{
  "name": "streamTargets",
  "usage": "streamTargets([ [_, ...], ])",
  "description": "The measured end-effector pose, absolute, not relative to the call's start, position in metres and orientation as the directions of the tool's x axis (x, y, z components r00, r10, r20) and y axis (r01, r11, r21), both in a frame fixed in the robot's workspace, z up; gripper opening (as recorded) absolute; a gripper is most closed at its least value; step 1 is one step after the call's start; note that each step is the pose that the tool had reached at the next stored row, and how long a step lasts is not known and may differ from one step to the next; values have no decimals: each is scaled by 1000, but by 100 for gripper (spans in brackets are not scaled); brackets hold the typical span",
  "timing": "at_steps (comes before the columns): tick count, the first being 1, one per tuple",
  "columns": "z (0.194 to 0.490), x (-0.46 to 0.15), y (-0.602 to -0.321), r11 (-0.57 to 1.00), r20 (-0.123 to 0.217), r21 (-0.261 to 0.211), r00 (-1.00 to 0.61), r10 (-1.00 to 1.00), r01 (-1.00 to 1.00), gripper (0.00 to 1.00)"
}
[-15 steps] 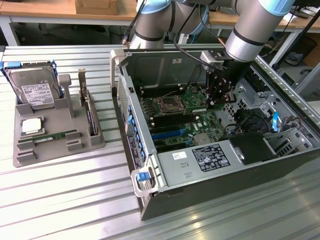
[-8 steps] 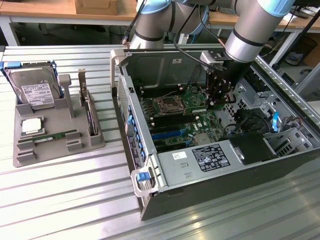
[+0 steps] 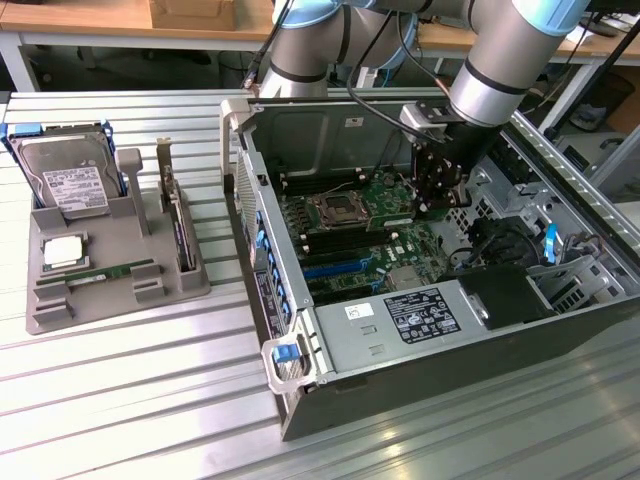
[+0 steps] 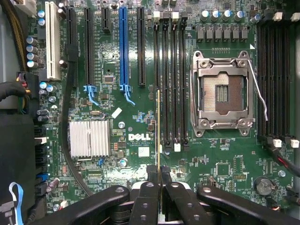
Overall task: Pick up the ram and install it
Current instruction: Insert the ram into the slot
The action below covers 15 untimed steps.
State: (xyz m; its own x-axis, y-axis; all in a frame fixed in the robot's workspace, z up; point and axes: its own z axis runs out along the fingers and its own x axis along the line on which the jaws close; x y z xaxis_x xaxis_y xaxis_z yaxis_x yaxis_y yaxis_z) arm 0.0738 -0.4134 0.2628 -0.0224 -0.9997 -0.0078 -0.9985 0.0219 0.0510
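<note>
Clearly, the black pincer [image 4: 159, 180] is clenched on the ram [image 4: 158, 131], a long, thin green circuit-board stick that is seen edge-on in the wrist view, as a narrow yellowish line rising from between the fingertips. The stick is held upright above the green motherboard [image 4: 117, 140], and it is lined up along the group of long black memory slots [image 4: 169, 84] beside the silver square processor socket [image 4: 224, 91]. Whether its lower edge is already touching a slot cannot be told; it seems to hang over the board just beside the nearest slot.

In the exterior view the pincer [image 3: 437, 200] is lowered into the open grey computer case [image 3: 420, 330], which lies on its side on the ribbed metal desk [image 3: 120, 390]. Well apart, toward the exterior view's left, a grey plastic parts holder [image 3: 60, 300] is found on the desk. In it a silver hard drive [image 3: 65, 185], a small square silver processor chip [image 3: 62, 252] and a second green memory stick [image 3: 105, 272] are kept.

As a judgement, the picking up is done, because the stick is carried inside the case. The seating in a slot is not yet shown, so the installing itself is left.
</note>
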Motion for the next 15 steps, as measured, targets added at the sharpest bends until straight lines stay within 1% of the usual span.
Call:
streamTargets([
  [15, 260, 70, -413, 22, -8, 51, -22, -1000, -998, 12],
])
